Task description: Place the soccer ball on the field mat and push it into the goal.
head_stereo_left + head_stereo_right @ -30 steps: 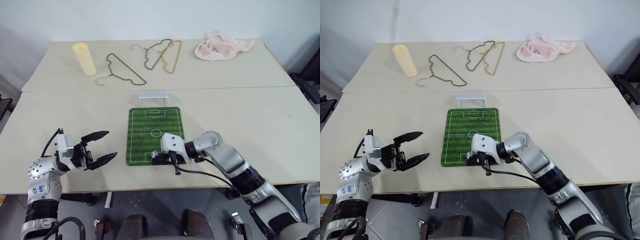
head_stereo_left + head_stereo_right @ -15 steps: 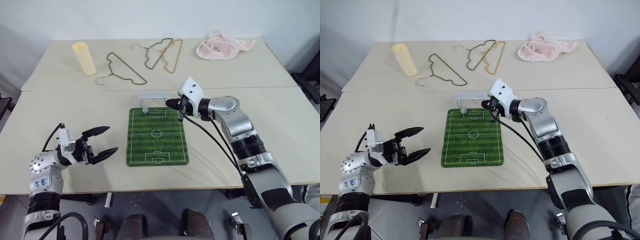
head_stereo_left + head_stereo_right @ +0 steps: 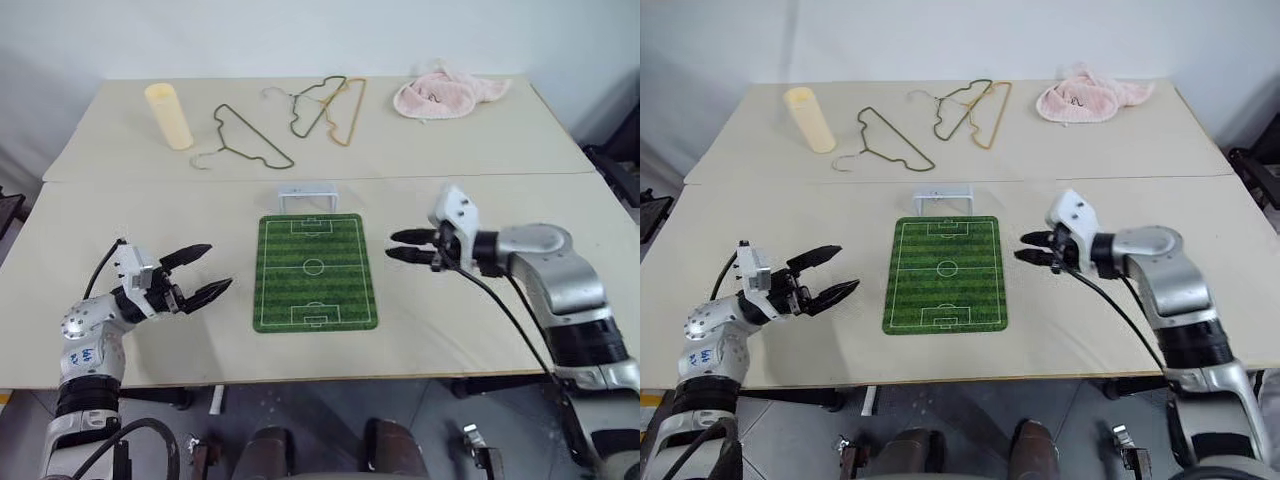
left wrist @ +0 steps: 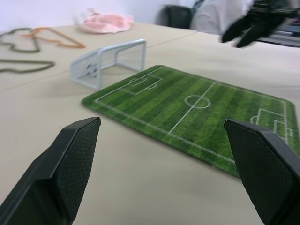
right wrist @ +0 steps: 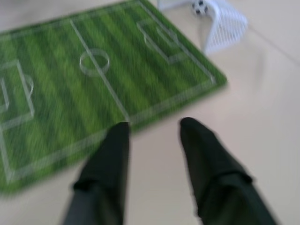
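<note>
writing: none readable; soccer ball (image 5: 199, 7) inside goal (image 5: 220, 23).

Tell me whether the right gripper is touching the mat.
Apart. In the right wrist view, bare table shows between the right gripper and the mat edge.

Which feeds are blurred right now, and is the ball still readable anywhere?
Right wrist view: smeared throughout, field mat lines soft, yet the soccer ball reads inside the goal. Left wrist view: the far goal and the right gripper are soft. Head views: sharp except for the moving right arm and gripper, evenly lit, no glare.
</note>
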{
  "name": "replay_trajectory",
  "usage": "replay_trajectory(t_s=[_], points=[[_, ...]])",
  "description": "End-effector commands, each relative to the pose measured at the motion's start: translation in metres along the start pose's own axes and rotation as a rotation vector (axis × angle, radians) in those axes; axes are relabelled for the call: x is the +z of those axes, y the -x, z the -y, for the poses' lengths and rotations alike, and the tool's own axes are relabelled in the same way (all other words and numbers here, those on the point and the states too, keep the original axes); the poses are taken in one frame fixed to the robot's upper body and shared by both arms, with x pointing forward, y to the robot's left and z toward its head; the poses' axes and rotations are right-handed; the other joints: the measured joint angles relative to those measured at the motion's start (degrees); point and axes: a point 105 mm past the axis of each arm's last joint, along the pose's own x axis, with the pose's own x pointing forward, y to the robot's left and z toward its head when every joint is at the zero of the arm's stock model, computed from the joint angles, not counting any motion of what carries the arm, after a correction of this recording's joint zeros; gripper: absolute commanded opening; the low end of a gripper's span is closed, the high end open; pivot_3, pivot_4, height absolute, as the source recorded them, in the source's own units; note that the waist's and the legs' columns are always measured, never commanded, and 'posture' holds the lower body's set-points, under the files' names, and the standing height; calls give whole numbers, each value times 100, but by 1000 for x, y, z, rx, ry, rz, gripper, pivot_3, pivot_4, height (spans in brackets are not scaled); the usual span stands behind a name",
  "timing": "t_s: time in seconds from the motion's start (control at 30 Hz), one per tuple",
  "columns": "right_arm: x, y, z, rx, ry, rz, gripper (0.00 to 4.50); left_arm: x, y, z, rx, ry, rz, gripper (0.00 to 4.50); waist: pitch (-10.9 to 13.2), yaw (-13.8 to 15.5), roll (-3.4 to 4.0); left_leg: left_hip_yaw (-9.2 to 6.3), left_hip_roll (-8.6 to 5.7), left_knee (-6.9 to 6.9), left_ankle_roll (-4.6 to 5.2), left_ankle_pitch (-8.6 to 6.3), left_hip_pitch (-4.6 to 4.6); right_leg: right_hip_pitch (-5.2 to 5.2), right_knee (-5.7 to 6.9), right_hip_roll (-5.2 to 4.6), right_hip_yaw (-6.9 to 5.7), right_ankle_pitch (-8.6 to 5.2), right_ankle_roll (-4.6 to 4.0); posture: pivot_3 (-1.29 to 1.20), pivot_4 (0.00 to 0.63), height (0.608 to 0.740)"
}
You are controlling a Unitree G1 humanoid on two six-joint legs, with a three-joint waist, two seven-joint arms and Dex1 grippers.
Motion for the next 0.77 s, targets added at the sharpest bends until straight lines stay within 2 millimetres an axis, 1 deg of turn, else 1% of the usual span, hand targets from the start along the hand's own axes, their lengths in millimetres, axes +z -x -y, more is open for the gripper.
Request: replay_trajectory(t_s=[0.03, 0.13, 0.2, 0.3, 0.4, 0.5, 0.57, 0.63, 0.67, 0.77], points=[[11, 23, 10, -42, 19, 147, 2925, 15, 14, -12, 99, -15, 21, 4500, 0, 0, -1, 0, 1, 0, 0, 0, 2, 1, 1, 0, 0, 0, 0, 0, 150, 740], [-11, 41, 4, -24, -3, 197, 3873, 19, 28, -22, 196, 10, 24, 4500, 5, 21, -9, -1, 2, 3, 0, -1, 4, 6, 0, 0, -1, 0, 0, 0, 150, 740], [-20, 46, 1, -10, -22, 199, 4492, 14, 32, -28, 265, 11, -18, 4500, 7, 34, -11, -1, 2, 3, 1, -5, 4, 6, -2, 0, -2, 0, 0, 0, 150, 740], [-34, 52, 0, -21, -50, 195, 4492, 19, 37, -21, 247, -21, 4, 4500, 7, 28, -11, 1, -1, 7, 2, -5, 3, 9, -4, -2, 1, 0, 0, 0, 150, 740], [-50, 57, -5, -21, -66, 164, 4492, 14, 46, -19, 256, -21, -26, 4500, 7, 29, -10, 0, 2, 12, 2, -6, 4, 11, -2, -1, 0, 0, 0, 0, 150, 740], [-56, 61, -7, -37, -72, 151, 4492, 13, 51, -17, 263, -25, -39, 4500, 7, 30, -11, 0, 2, 12, 1, -6, 5, 10, -2, -1, 0, 0, 0, 0, 150, 740], [-61, 66, -5, -93, -83, 135, 4492, 13, 53, -16, 265, -22, -37, 4500, 7, 32, -11, 1, 2, 14, 1, -6, 5, 11, -2, -1, 1, 0, 0, 0, 150, 740], [-65, 74, -6, -161, -103, 130, 4492, 16, 55, -21, 287, -35, -21, 4500, 7, 55, -10, 0, 2, 16, 1, -6, 5, 12, -1, -2, 0, 0, 0, 0, 150, 740], [-65, 75, -9, -174, -115, 138, 4492, 16, 54, -21, 285, -32, -20, 4500, 7, 79, -11, -2, 2, 16, 1, -6, 5, 12, 0, -1, 0, 0, 0, 0, 150, 740], [-66, 74, -22, -170, -149, 148, 4492, 9, 50, -12, 227, -47, -45, 4500, 7, 112, -10, -1, 2, 15, -1, -9, 5, 13, -2, -1, -1, 0, 0, 0, 150, 740]])
